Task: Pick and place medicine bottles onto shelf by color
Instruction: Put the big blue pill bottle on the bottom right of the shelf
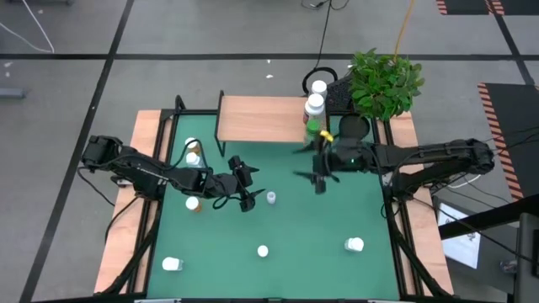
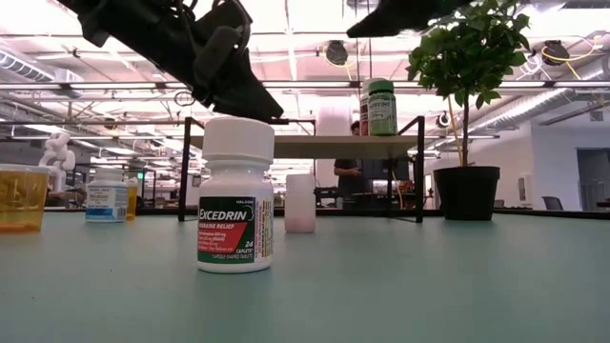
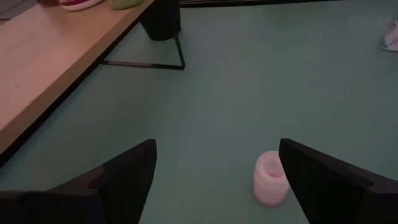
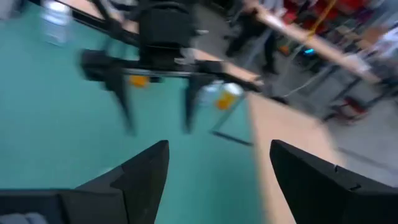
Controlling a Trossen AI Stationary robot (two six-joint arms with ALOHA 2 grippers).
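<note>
Left gripper (image 1: 247, 192) is spread wide with nothing in it, hovering over the middle of the green mat, and the small pink bottle (image 3: 271, 178) sits just in front of its fingers (image 3: 127, 174), a bit off toward one side rather than centred between them. My guess is that's the next pick.

Right gripper (image 1: 319, 172) is also wide and empty, out over the mat just near of the shelf's right end, so it looks like it's done a drop-off.

The shelf (image 1: 261, 119) at the far side holds a little row at its right end: a green bottle (image 2: 382, 107) and a couple of white-capped ones (image 1: 315, 103) behind it, next to the potted plant (image 1: 383, 82). The rest of the board is bare.

Still loose on the mat:
- the Excedrin bottle (image 2: 234, 195), near middle
- a white bottle (image 1: 354, 245), near right
- another white one (image 1: 173, 264), near left
- an orange bottle (image 1: 193, 203) and two more by the left edge (image 1: 194, 154)

So roughly a third done, I'd say, with most of the sorting left.
</note>
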